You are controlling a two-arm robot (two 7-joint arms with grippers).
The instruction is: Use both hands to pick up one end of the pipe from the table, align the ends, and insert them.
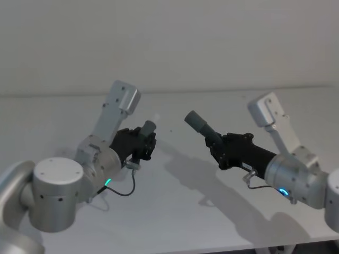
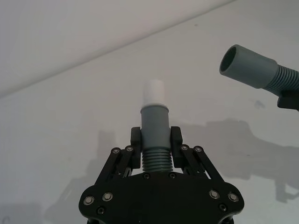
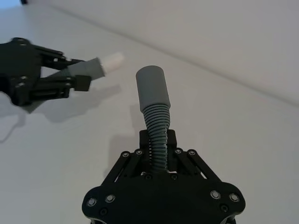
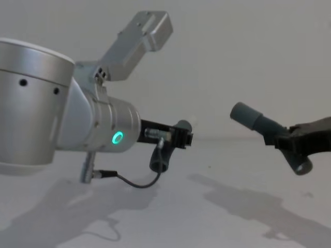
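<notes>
L gripper [image 2: 155, 138] clamps spigot pipe [image 2: 154, 116], R gripper [image 3: 158, 138] clamps socket pipe [image 3: 152, 88], unjoined, apart.

A plain, matte, white-grey tabletop [image 1: 53, 114] spreads before me, running wide to left and right. At its far edge it meets a bare, pale grey wall [image 1: 169, 42] along one straight seam [image 1: 212, 90]. The light is soft and even. Blurred grey shadows [image 1: 201, 180] lie across the middle and near right of the tabletop, with a fainter one at the near left. Seen from my chest, the wall looks darker than the surface below it. At the near right the tabletop's edge gives way to a dark strip [image 1: 296, 251]; I cannot tell what that is.
</notes>
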